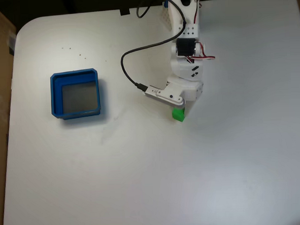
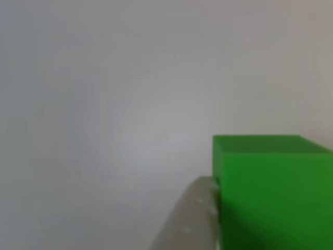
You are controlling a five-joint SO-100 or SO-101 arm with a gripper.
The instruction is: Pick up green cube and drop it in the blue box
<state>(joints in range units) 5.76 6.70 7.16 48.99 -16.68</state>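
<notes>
Now, line by line, what shows:

Green cube: the green cube [image 1: 178,114] sits right under the tip of the white arm [image 1: 187,67], right of the middle of the white table [image 1: 142,182] in the fixed view. In the other view the cube [image 2: 270,192] fills the lower right corner, with its top face and one side face lit.

Gripper: the gripper [image 1: 179,110] is at the cube in the fixed view, with the cube poking out just below the arm's lowest part. In the other view a pale grey finger [image 2: 192,219] lies against the cube's left face, touching it. The second finger is out of frame there, so I cannot tell whether the jaws are clamped on the cube or merely beside it.

Lifted or resting: I cannot tell from either view.

Blue box: the blue box [image 1: 55,96] stands on the left part of the table in the fixed view, well apart from the cube and the arm. Its grey floor is bare.

Cable: a black cable [image 1: 131,56] loops from the top edge of the table to a silver part at the arm's wrist.

Table edge: brown cardboard [image 1: 0,73] lies along the left edge of the fixed view.
</notes>
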